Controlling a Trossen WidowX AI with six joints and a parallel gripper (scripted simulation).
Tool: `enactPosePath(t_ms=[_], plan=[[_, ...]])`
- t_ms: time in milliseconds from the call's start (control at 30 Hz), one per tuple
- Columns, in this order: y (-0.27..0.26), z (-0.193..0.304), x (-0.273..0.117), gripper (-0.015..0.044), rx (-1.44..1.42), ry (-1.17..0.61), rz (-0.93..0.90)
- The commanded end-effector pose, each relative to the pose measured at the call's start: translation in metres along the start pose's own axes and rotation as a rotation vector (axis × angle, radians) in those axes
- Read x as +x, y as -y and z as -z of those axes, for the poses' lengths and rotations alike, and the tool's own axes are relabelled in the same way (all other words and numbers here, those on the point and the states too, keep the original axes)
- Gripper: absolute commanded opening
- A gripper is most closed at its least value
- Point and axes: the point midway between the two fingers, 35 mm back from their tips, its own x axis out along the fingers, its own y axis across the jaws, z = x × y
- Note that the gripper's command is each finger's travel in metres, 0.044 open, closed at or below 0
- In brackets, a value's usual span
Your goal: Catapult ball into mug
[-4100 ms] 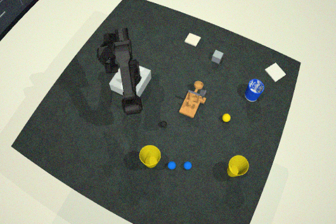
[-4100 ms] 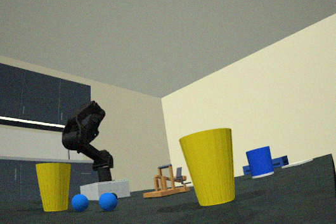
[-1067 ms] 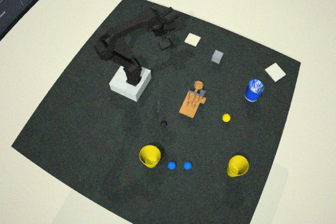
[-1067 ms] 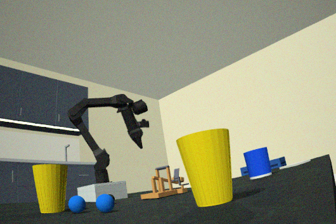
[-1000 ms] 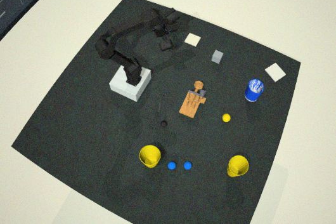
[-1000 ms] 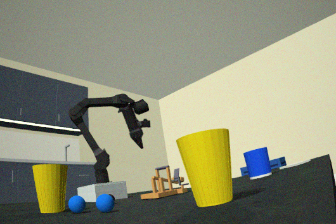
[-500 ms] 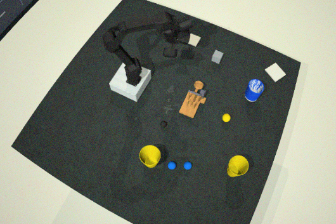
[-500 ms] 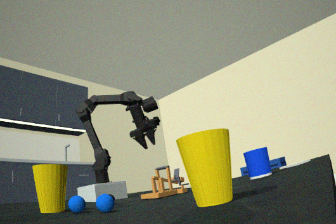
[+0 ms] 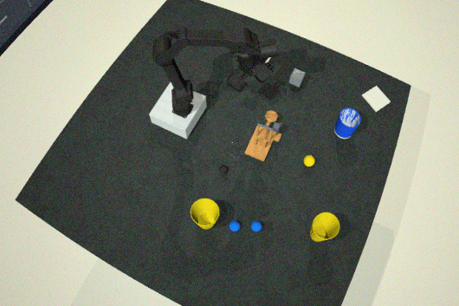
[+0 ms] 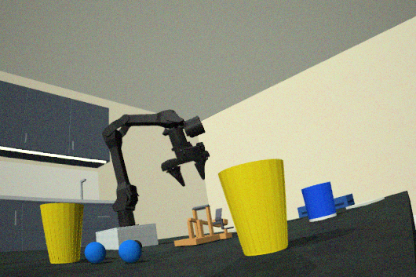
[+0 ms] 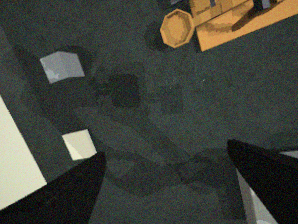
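The orange catapult (image 9: 255, 148) (image 10: 204, 239) (image 11: 215, 41) stands near the middle of the dark mat. Its round cup (image 9: 271, 116) (image 11: 177, 28) looks empty. The blue mug (image 9: 345, 129) (image 10: 319, 201) stands upright to the right. A yellow ball (image 9: 309, 160) lies between the catapult and the near right yellow cup. Two blue balls, one (image 9: 235, 225) (image 10: 95, 252) beside the other (image 9: 256, 226) (image 10: 129, 251), and a small dark ball (image 9: 223, 169) lie nearer the front. My gripper (image 9: 250, 77) (image 10: 194, 182) (image 11: 165, 151) is open and empty, high above the mat behind the catapult.
One yellow cup (image 9: 205, 212) (image 10: 62, 233) stands front left, another (image 9: 326, 226) (image 10: 259, 208) front right. A grey block (image 9: 297, 78) (image 11: 62, 66) and a white tile (image 11: 80, 144) lie near the gripper. Another white tile (image 9: 376, 98) lies beyond the mug. My arm's white base (image 9: 177, 122) is left.
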Motion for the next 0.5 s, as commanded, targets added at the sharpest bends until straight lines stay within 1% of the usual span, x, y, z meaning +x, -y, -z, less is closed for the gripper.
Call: enactPosePath(t_ms=[0,200,467], plan=[[0.007,-0.019,0.002,0.044,0.104,0.026,0.018],[0.017,-0.035,0.007,0.044,0.209,0.042,0.04],[0.039,-0.065,0.015,0.044,0.442,0.069,0.084]])
